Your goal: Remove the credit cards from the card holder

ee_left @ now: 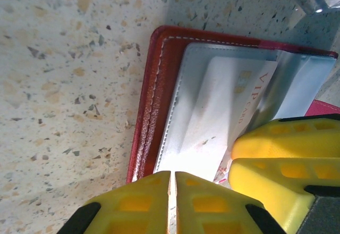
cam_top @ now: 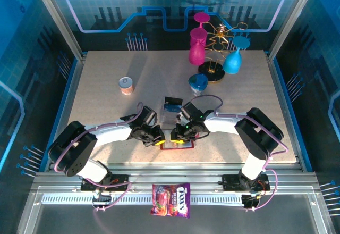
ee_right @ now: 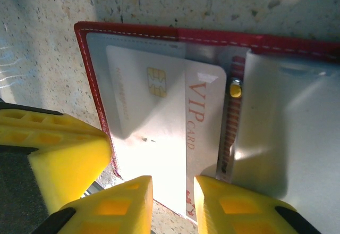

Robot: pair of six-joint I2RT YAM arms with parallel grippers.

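Left gripper (ee_left: 171,202) closed, pinning wallet (ee_left: 154,111); right gripper (ee_right: 172,202) part open around white card (ee_right: 159,138), unclear if gripped. Pull card out flat, slow.
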